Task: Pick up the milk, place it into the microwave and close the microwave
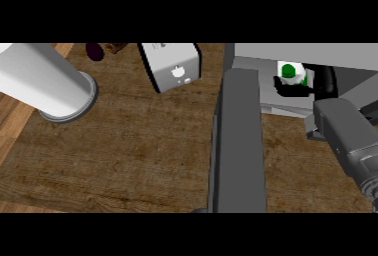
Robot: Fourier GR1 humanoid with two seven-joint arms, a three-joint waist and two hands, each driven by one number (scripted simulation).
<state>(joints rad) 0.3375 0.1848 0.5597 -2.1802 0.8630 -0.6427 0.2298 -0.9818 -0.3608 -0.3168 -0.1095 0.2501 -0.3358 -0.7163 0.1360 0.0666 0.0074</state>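
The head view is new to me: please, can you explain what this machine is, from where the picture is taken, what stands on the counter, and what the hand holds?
This is a humanoid robot at a kitchen counter. The single picture is taken from its head, looking steeply down, so only an arm shows. The grey forearm at the right ends in a black right hand, which reaches into the open microwave. Its fingers are curled round the milk, a white container with a green top. The long dark panel down the middle seems to be the microwave's open door. On the wooden counter there are also a big white cylinder at the left and a white toaster at the top. The left hand does not show.
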